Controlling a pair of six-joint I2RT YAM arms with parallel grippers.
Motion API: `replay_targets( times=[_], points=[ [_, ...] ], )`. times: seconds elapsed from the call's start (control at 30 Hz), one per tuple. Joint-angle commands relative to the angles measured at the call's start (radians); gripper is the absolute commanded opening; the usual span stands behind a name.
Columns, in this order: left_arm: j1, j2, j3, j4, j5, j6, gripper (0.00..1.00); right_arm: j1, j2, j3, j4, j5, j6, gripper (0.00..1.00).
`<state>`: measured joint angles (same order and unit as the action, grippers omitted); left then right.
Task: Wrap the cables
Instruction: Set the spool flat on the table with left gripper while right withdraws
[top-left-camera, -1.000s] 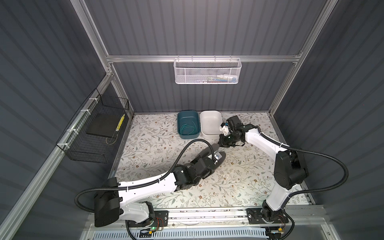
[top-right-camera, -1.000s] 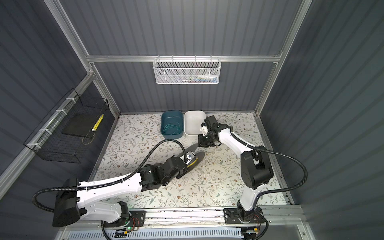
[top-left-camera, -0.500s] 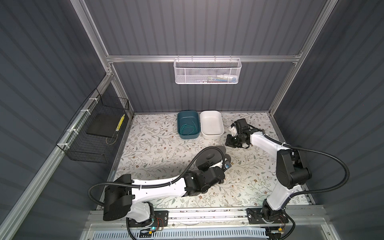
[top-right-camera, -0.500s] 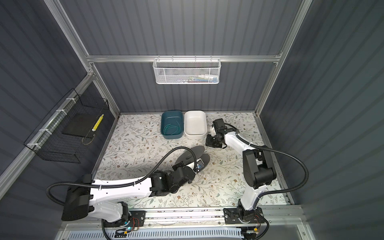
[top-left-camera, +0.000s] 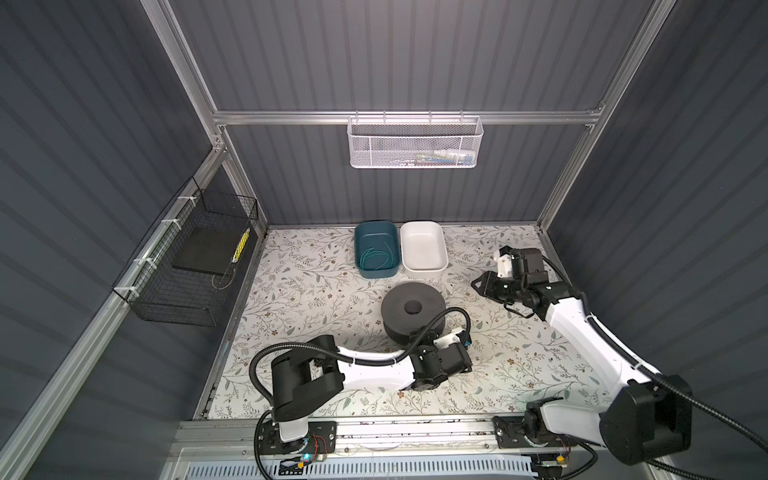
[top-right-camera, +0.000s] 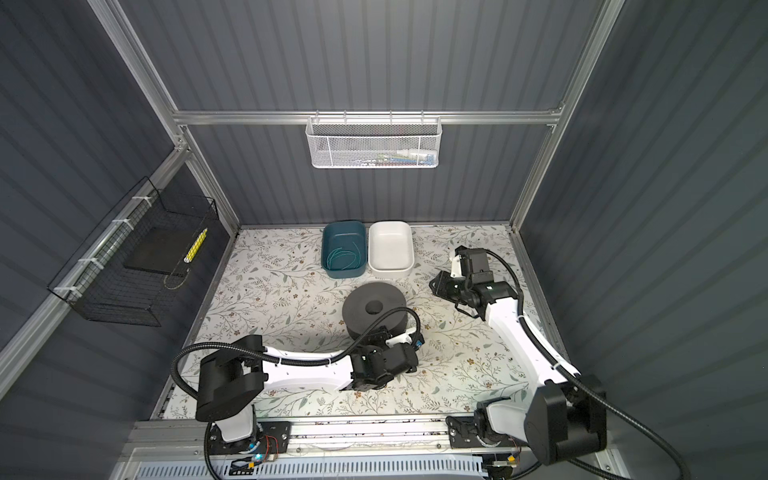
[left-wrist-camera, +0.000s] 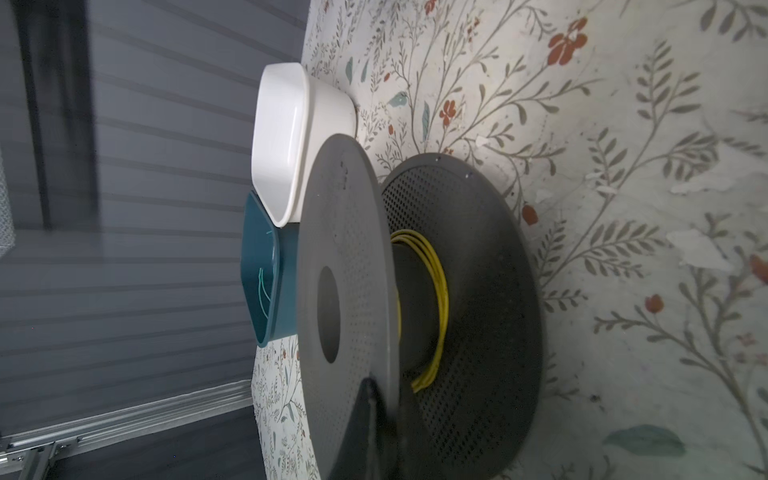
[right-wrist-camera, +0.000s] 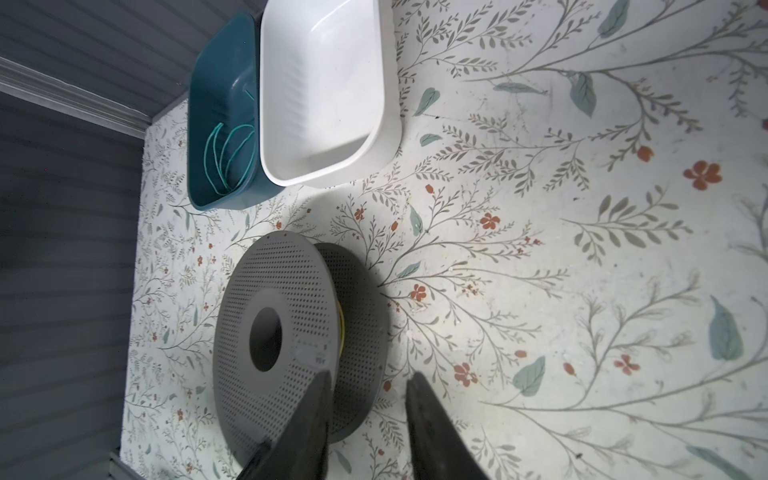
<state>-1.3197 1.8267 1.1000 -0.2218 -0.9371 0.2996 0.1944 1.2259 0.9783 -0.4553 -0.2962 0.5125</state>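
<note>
The spool (right-wrist-camera: 249, 291) wound with yellow cable (left-wrist-camera: 441, 291) bears a small, unreadable label (right-wrist-camera: 312, 353).

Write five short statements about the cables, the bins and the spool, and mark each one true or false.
1. The yellow cable is wound around the hub of the spool. True.
2. The teal cable lies in the white bin. False: it lies in the teal bin.
3. The white bin holds nothing. True.
4. The right gripper is clamped on the spool. False: its jaws stand apart with nothing between them, beside the spool.
5. The spool stands on its edge. False: it lies flat on one flange, with its centre hole facing up.
</note>
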Motion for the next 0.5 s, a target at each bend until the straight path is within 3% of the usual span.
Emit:
replay_targets(
  times=[0.0,0.1,0.33,0.37,0.4,0.47],
  points=[
    [0.004,0.06,0.03,-0.146,0.168,-0.111,0.32,-0.001,-0.049,-0.004,-0.046,-0.012,-0.001,0.38],
    [0.005,0.059,0.045,-0.179,0.189,-0.143,0.51,-0.003,-0.086,0.002,-0.071,-0.012,-0.004,0.41],
    [0.004,-0.008,0.105,-0.305,0.254,-0.192,0.75,-0.004,-0.159,0.033,-0.128,0.002,-0.016,0.47],
    [0.004,-0.021,0.124,-0.339,0.269,-0.199,0.9,-0.004,-0.165,0.041,-0.139,0.004,-0.019,0.49],
    [0.005,-0.039,0.146,-0.371,0.289,-0.208,0.97,-0.004,-0.173,0.05,-0.148,0.008,-0.019,0.51],
    [0.005,-0.084,0.18,-0.432,0.346,-0.222,0.99,-0.005,-0.19,0.065,-0.165,0.016,-0.024,0.54]
  ],
)
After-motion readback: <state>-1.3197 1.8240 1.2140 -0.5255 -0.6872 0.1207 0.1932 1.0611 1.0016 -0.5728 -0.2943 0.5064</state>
